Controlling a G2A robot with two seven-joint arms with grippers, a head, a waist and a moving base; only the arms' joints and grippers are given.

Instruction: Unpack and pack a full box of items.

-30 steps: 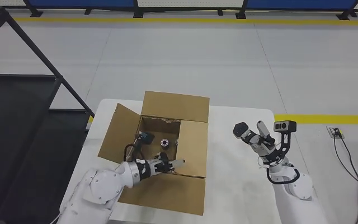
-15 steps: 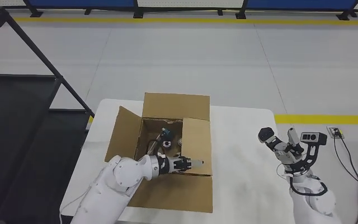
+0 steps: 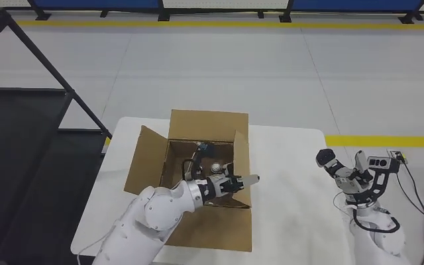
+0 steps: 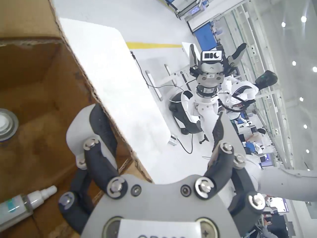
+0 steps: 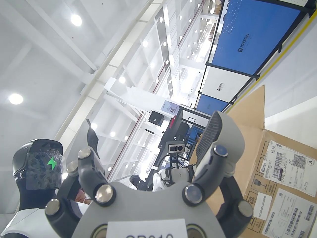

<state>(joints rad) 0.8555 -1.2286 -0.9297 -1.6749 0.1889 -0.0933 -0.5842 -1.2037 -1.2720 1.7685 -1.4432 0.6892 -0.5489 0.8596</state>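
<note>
An open cardboard box (image 3: 189,225) stands in the middle of the white table (image 3: 291,212). My left gripper (image 3: 240,180) is at the box's right flap (image 3: 242,156), open, one finger inside the flap and one outside it. In the left wrist view the flap's edge (image 4: 81,73) runs between the spread fingers of the left gripper (image 4: 161,130), against the left pad and apart from the right one. On the box floor lie a round tin (image 4: 7,127) and a small white tube (image 4: 24,201). My right gripper (image 3: 351,165) hangs open at the table's far right with nothing in it; its own view shows the right gripper (image 5: 153,134) held wide.
The box's left flap (image 3: 142,162) and back flap (image 3: 209,124) fold outward. A black frame (image 3: 46,73) stands left of the table. Bare table lies between the box and the right arm. The labelled box side (image 5: 284,174) shows in the right wrist view.
My left gripper has swept rightwards across the box to the right flap, which now stands more upright. The right arm has drawn back to the right, away from the box.
</note>
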